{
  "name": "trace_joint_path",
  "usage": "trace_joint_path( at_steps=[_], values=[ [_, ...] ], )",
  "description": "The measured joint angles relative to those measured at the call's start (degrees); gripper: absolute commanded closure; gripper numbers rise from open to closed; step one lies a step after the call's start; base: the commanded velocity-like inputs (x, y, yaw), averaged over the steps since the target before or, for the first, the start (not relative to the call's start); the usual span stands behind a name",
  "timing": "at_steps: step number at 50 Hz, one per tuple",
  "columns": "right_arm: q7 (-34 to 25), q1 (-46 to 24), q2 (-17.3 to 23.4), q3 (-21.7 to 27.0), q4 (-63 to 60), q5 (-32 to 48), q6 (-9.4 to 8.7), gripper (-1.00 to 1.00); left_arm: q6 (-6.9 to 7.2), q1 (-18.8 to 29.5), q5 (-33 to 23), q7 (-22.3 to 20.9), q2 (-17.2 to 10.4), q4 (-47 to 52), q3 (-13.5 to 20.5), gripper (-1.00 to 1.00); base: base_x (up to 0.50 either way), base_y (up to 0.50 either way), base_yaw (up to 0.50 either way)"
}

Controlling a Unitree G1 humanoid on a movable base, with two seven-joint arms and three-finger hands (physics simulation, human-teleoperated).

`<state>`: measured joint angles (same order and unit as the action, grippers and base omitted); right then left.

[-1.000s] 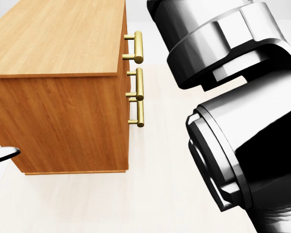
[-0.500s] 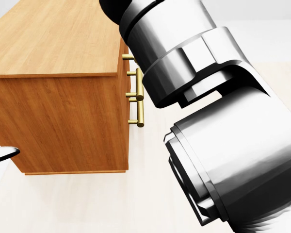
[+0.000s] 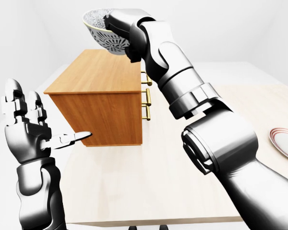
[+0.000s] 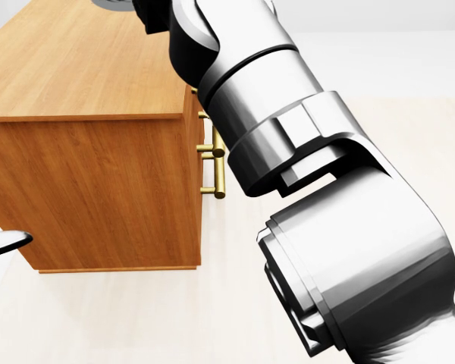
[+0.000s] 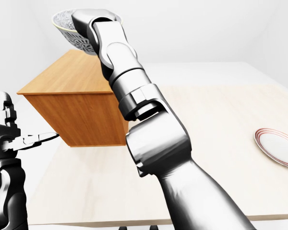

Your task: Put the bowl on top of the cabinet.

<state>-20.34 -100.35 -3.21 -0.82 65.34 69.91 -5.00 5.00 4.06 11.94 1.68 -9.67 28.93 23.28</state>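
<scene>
Two silver arms dominate the scene. Nearest, at the lower left of the left-eye view, the robot's left hand (image 3: 26,127) stands upright and open. Its fingers are straight, its thumb points right, and it holds nothing.

The right arm (image 3: 216,143) rises from the lower right and crosses the middle of the view. In the head view it covers most of the right half.

Beneath both arms lies a pale wooden surface (image 3: 149,187). A white plate (image 3: 284,141) with a reddish rim rests on it at the right edge of the view, well apart from everything else.

Farther up the surface stands an orange-brown wooden cabinet (image 3: 103,115). Its flat top is bare, and brass bar handles (image 4: 218,171) line the side that faces right in the view.

At the top of the left-eye view, the right hand (image 3: 119,21) is closed on the rim of the bowl (image 3: 100,29). The bowl is white with a dense dark pattern and tipped slightly, so part of its inside shows. It hangs in the air above the upper part of the cabinet's top, clear of the wood. Only a sliver of it reaches into the head view, at that view's top edge.
</scene>
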Motion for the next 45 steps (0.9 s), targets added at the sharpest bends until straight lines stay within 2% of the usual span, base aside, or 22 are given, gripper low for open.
trace_joint_path(
  at_steps=[45],
  values=[
    [0.49,5.17,-1.08,-0.76,-0.03,-1.71,0.0,1.0,0.0,-0.13,-0.01,-0.17,0.06,0.03,0.0,-1.0,0.0,0.0,0.0]
  ],
)
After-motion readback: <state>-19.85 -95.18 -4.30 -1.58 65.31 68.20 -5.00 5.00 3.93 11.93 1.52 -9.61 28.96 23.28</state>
